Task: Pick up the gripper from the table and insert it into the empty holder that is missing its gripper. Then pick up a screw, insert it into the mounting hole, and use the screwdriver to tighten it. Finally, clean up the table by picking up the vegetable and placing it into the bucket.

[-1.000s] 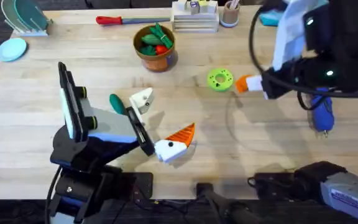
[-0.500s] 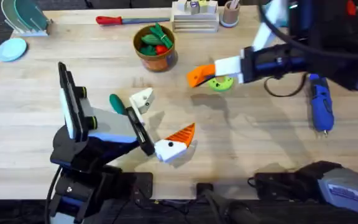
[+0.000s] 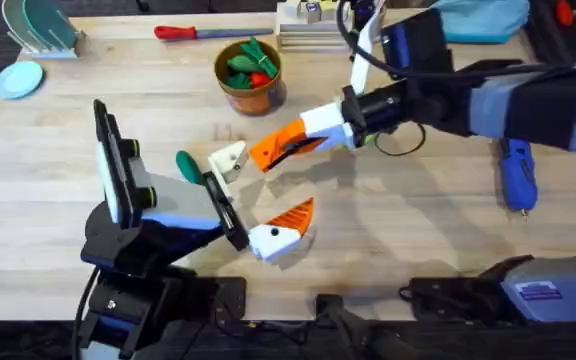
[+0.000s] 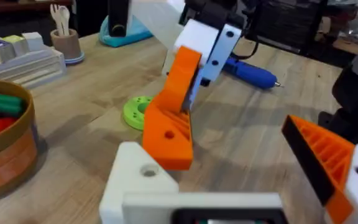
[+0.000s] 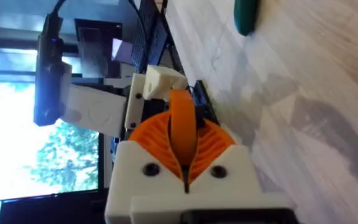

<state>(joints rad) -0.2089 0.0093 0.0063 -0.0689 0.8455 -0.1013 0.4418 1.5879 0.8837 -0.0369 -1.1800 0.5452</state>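
Observation:
My right gripper point(image 3: 313, 132) is shut on the orange gripper point(image 3: 273, 150), holding it just above the table, close beside the white holder point(image 3: 228, 160). The holder is the bare finger of my left gripper point(image 3: 258, 195), which rests open near the table; its other finger carries an orange ribbed pad point(image 3: 294, 214). In the left wrist view the orange gripper point(image 4: 173, 118) hangs right behind the holder point(image 4: 138, 180). The dark green vegetable point(image 3: 188, 165) lies left of the holder. The bucket point(image 3: 251, 75) stands at the back, the blue screwdriver point(image 3: 518, 175) at the right. A screw is out of view.
A lime-green disc point(image 4: 135, 112) lies under my right arm. A red-handled tool point(image 3: 183, 32) and a stack of trays point(image 3: 313, 30) sit along the far edge. Cables hang from my right arm above the middle.
My right gripper has carried the orange gripper leftward across the table, from beside the lime-green disc to next to the holder. The left arm has stayed still.

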